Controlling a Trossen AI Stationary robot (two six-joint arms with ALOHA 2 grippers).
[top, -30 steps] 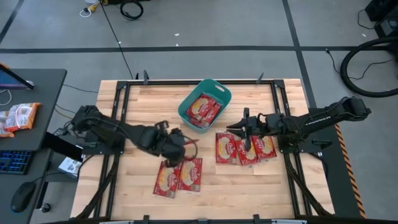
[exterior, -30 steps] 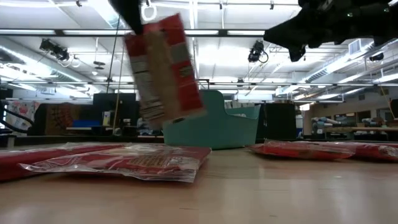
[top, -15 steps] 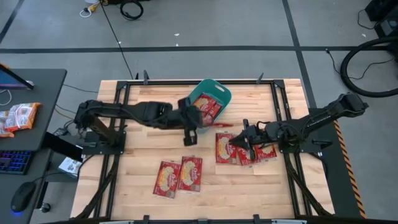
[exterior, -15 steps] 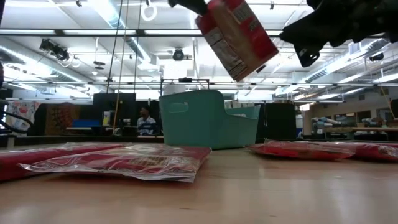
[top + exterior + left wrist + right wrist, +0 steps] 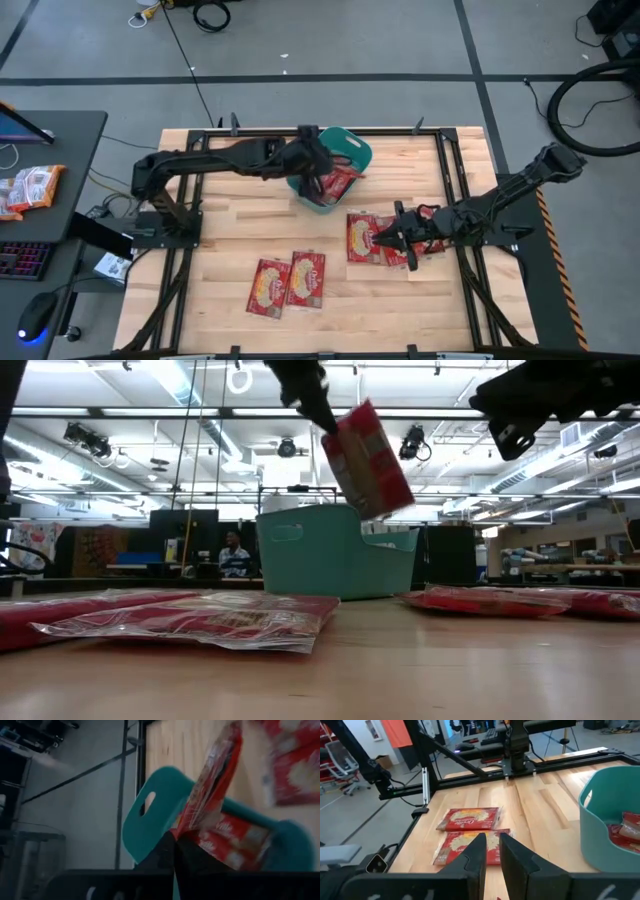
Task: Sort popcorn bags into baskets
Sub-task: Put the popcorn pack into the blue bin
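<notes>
We see the left end effector (image 5: pixel 318 172) clamped on a flat red popcorn bag (image 5: pixel 367 460), holding it tilted above the teal plastic basket (image 5: pixel 352 147), where more red bags (image 5: pixel 340 183) lie. The right end effector (image 5: pixel 396 236) hovers well above three bags (image 5: pixel 363 238) on the wooden worktop (image 5: pixel 230 220), fingers slightly parted, gripping nothing. Two more bags (image 5: pixel 288 283) lie nearer the front edge.

Teal basket (image 5: pixel 352 148), rounded rectangular tub with slot handles, open side up, red packets (image 5: pixel 340 184) lying inside. One red popcorn bag (image 5: pixel 368 460) hangs tilted above the basket rim, pinched in the left gripper (image 5: pixel 315 172). Three bags (image 5: pixel 364 238) flat on the wood near the basket; two more (image 5: pixel 288 284) side by side, farther off.
</notes>
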